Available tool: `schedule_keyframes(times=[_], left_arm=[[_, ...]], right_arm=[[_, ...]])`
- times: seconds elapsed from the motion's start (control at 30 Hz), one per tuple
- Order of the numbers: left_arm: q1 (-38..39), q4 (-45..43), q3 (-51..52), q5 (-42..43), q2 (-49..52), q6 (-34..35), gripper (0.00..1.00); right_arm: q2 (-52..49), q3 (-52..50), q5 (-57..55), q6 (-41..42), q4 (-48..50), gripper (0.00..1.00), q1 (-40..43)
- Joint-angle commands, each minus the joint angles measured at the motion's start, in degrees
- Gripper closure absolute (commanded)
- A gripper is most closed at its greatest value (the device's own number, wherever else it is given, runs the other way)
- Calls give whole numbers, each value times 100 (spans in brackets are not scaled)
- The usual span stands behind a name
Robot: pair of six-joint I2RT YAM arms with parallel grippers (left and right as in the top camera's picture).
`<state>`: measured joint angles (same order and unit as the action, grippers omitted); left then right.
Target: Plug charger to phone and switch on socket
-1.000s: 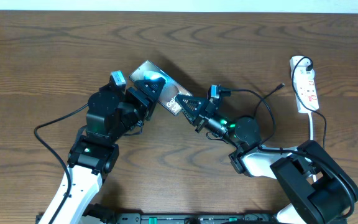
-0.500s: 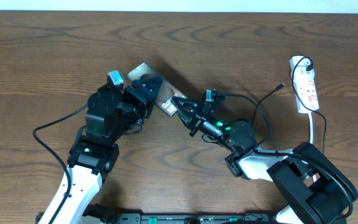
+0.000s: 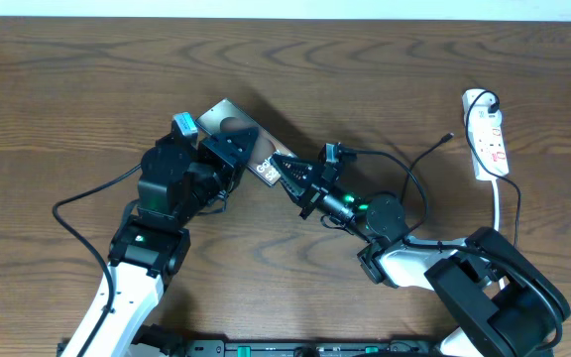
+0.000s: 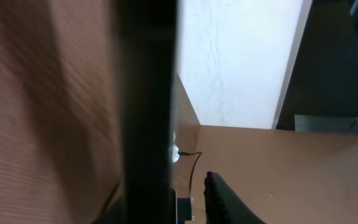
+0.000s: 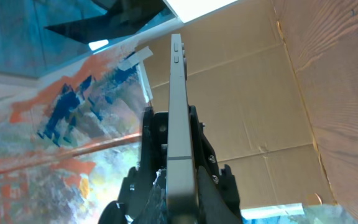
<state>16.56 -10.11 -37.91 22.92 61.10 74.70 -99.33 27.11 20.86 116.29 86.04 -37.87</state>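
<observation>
The phone is held off the table, tilted, between my two grippers. My right gripper is shut on its lower end. In the right wrist view the phone stands edge-on, clamped between the fingers of the gripper. My left gripper straddles the phone's middle. In the left wrist view the phone is a dark band, with a gap to the one visible finger. The white socket lies far right. The charger lies beside it, its tip free.
The socket's white cord runs down toward the right arm's base. A black plug sits in the socket's top end. The left arm's cable loops at the left.
The right gripper and the phone have shifted slightly left. The phone's face has gone from a blue glare to dark brown. The charger and socket have not moved.
</observation>
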Motion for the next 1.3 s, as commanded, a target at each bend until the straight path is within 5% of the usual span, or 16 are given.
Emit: schedule_keyframes(times=[0.0, 0.07, 0.43, 0.77, 0.9, 0.93, 0.97, 1.0, 1.2, 1.27], left_arm=[[-7, -70, -17, -33, 96, -72, 81], [-7, -70, -17, -31, 146, -72, 92], [-9, -72, -17, -271, 332, -74, 93], [-55, -70, -17, -575, 332, -831, 93], [-254, -28, -17, -702, 332, -1182, 93], [-315, 0, -17, -704, 332, -1213, 93], [-404, 68, -17, -702, 332, -1213, 93], [-474, 120, -17, -691, 332, -1213, 92], [-793, 732, -17, -354, 332, -1528, 92], [-802, 855, -17, -260, 332, -1659, 93]], right_arm=[[46, 94, 175, 111, 59, 99, -83], [46, 94, 175, 111, 55, 99, -83], [46, 94, 417, 109, 39, 94, -81], [44, 94, 1178, 85, -651, 58, -81], [44, 94, 1567, 31, -1213, 27, -81], [44, 94, 1574, -107, -1318, 20, -81], [44, 94, 1561, -424, -1449, 3, -81], [44, 94, 1473, -984, -1672, 1, -76], [46, 94, 437, -4172, -3440, 1, -68], [50, 94, 254, -4594, -3635, 1, -35]])
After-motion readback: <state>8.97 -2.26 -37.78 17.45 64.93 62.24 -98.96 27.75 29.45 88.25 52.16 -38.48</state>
